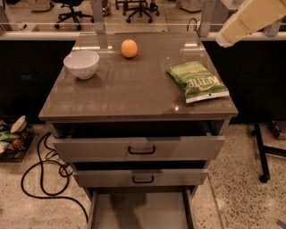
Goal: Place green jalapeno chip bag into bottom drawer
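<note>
Grey metal fills the nearest part of the view: the bottom drawer (138,210) stands pulled out, showing a plain flat floor. Just above it, at 12 o'clock, the middle drawer (178,177) with a black handle is slid out a little. Above that, the top drawer (187,147) is drawn out somewhat further. On the speckled floor at 9 o'clock from the drawers, a black cable (42,172) loops beside a basket (13,145) of clutter.

The brown cabinet top (129,89) carries three things. The chip bag (198,81) lies flat at about 3 o'clock on it, close to the right edge, its white end towards the front. A white bowl (82,64) stands at 10 o'clock, and an orange (129,48) sits near 12 o'clock.

Further back, a cream-coloured arm slants in from the upper right corner. The gripper (223,39) is at its lower end, beyond the cabinet's far right corner. The bag lies at about 7 o'clock from it, well apart and untouched. Whether the gripper is spread or closed cannot be told, and nothing is seen in its hold. Office chairs (69,11) stand beyond.
</note>
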`<action>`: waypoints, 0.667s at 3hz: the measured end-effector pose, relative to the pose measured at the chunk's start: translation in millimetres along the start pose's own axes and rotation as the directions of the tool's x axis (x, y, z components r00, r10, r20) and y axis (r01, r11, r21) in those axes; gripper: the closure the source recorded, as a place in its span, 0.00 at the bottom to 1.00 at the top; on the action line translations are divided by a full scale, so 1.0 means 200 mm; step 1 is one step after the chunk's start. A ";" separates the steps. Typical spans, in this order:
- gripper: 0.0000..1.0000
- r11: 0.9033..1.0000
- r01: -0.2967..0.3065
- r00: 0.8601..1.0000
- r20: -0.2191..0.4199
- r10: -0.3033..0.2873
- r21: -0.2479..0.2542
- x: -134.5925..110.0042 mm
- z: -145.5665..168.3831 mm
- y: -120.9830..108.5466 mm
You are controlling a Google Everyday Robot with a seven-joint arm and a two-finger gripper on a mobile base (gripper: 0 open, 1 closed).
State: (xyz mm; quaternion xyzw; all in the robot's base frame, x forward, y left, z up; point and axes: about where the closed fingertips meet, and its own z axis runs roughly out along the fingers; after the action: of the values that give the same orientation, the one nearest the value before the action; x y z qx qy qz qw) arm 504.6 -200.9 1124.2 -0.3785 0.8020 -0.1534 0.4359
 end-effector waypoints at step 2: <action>0.00 0.983 -0.171 0.985 -0.023 0.170 -0.066 -0.01 0.46 -0.17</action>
State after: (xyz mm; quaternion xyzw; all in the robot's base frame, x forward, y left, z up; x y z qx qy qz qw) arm 595.9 -214.2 1092.9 -0.3216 0.8400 -0.0918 0.4273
